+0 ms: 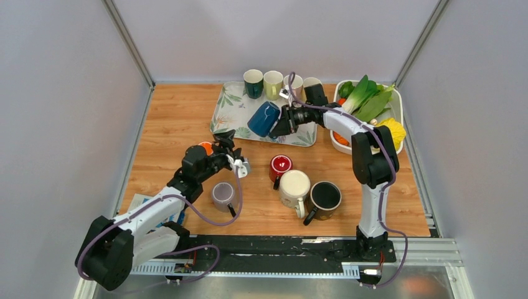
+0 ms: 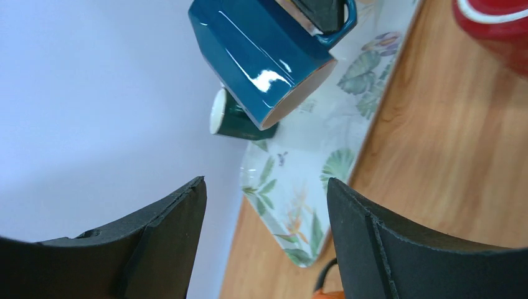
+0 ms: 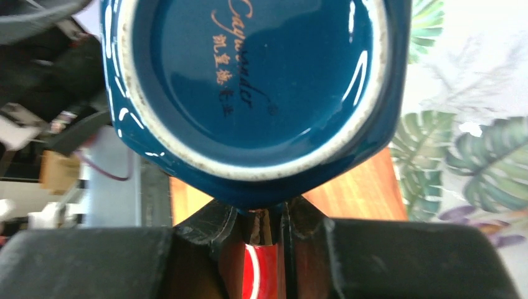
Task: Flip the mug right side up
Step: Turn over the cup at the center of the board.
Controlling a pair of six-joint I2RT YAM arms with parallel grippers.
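Observation:
The blue mug (image 1: 264,118) hangs tilted above the near edge of the leaf-print tray (image 1: 227,106). Its base faces my right wrist camera and its mouth points down toward the table's left. My right gripper (image 1: 281,120) is shut on the mug's handle; in the right wrist view the fingers (image 3: 215,227) pinch the handle just under the blue mug (image 3: 249,81). My left gripper (image 1: 231,152) stands open and holds nothing, left of the table's middle. In its wrist view the blue mug (image 2: 261,56) floats beyond the left gripper (image 2: 264,184), over the tray (image 2: 292,187).
Several upright mugs stand at the tray's back, among them a dark green one (image 1: 253,83). A red mug (image 1: 280,167), a cream mug (image 1: 294,187), a black mug (image 1: 324,196) and a purple mug (image 1: 223,194) sit on the near table. A white basin (image 1: 339,146) of vegetables stands back right.

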